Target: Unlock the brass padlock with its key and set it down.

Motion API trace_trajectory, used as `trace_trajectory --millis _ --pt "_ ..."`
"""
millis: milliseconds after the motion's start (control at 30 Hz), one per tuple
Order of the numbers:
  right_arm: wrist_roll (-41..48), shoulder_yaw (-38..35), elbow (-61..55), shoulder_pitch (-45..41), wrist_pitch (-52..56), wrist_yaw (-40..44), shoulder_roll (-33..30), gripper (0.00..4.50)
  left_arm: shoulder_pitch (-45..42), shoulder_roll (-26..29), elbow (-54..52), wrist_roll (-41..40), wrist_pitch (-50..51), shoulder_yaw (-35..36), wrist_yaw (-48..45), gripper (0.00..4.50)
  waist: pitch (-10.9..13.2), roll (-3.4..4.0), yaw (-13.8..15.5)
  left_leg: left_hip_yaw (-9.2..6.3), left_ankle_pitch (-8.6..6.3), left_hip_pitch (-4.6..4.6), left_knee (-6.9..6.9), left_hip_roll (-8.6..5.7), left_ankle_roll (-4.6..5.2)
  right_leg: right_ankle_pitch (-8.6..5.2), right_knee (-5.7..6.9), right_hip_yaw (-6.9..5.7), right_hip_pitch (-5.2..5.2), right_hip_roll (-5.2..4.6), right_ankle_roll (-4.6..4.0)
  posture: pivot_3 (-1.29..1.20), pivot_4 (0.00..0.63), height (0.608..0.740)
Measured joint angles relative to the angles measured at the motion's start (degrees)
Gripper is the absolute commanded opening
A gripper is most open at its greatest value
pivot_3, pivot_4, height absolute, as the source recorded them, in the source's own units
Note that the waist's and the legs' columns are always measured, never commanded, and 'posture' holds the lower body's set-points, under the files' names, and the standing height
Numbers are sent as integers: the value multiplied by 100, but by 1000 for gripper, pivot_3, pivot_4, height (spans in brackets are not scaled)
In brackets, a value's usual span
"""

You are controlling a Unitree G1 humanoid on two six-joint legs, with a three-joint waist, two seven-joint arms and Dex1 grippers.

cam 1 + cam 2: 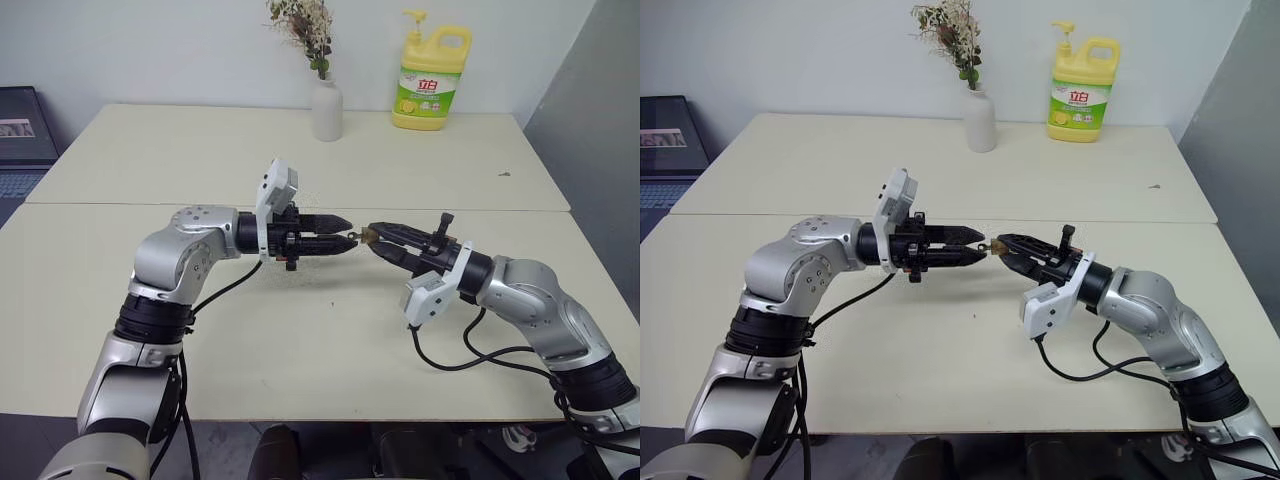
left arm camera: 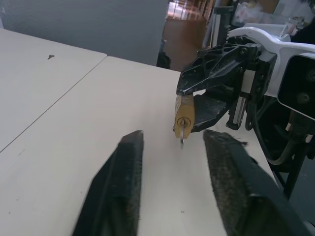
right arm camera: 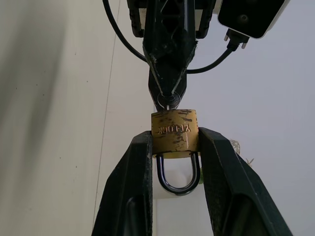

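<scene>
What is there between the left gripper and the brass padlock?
The key: it sticks out of the keyhole of the brass padlock, pointing at the left gripper. The left wrist view shows this most plainly.

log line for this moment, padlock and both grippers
right gripper: jaws shut on small golden-brass padlock | thin silver key: in keyhole | left gripper: at key | silver shackle: seated
</scene>
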Motion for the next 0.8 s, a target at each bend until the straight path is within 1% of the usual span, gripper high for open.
trace_trajectory --millis 100,133,567,800 --pt "0 0 0 0 21 14 9 926 0 0 1 -1 2 0 -20 188 0 0 0 0 0 0 0 0 0 0 0 0 0 0 0 0 150 740" --pt "0 -1 0 0 34 17 9 926 0 0 1 -2 2 0 -49 0 0 0 0 0 0 0 0 0 0 0 0 0 0 0 0 0 150 740" --pt "61 -4 -1 1 78 102 15 926 9 2 -36 107 -122 -33 -157 0 0 0 1 0 0 0 0 0 0 0 0 0 0 0 0 0 150 740" --pt "278 -1 -79 32 294 264 142 926 253 16 -295 733 -1330 -56 -240 0 0 0 8 0 0 0 1 0 0 0 0 0 0 0 0 0 150 740"
